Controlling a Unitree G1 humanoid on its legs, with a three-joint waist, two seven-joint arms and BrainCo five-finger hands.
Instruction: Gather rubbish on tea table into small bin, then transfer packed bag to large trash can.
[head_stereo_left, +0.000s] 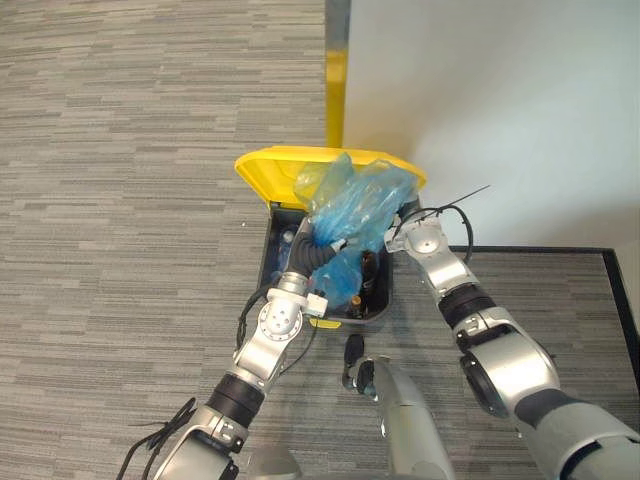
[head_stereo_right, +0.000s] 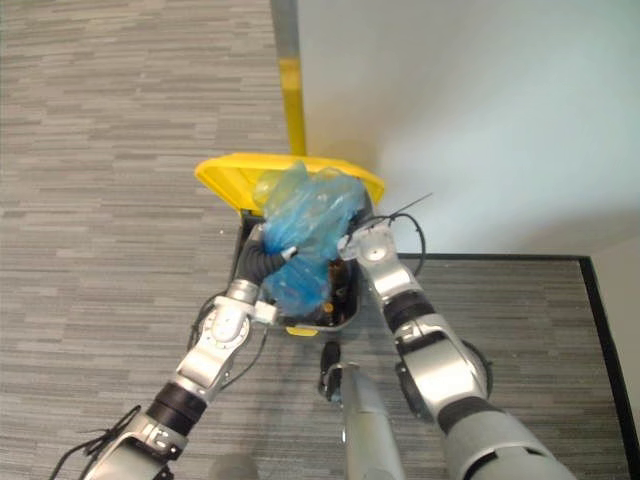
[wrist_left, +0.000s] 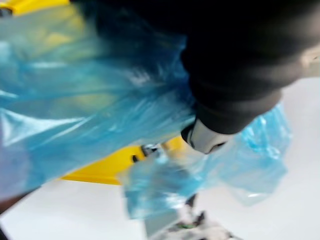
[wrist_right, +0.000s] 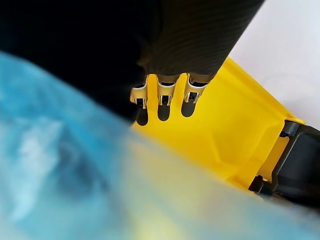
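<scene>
the left hand (head_stereo_left: 320, 246) is pushed into the blue bag (head_stereo_left: 355, 205) up to its dark ribbed cover, so whether its fingers are spread or clamped cannot be told. in the left wrist view the thin blue plastic lies close along the cover's left and lower sides. the right hand (wrist_right: 163, 94) sits at the bag's 3 o'clock side, behind the plastic in the head views; in its own wrist view it hangs over yellow plastic with the bag blurred in front of it, and its grip cannot be told either.

the bag is off the floor, bunched and crumpled between the two hands. it hangs over the open mouth of the large trash can (head_stereo_left: 275, 250), and its lower fold dips inside the black rim. the can's yellow lid (head_stereo_left: 270, 165) is tipped back, open, on the can's 12 o'clock side, just behind the bag. dark shapes lie in the can, too unclear to name.

the left arm comes in from 7 o'clock, the right arm from 4 o'clock. the can stands on grey striped carpet (head_stereo_left: 120, 200), close to a white wall (head_stereo_left: 500, 100) at 1 o'clock, whose corner carries a yellow strip (head_stereo_left: 336, 95) at 12 o'clock.
</scene>
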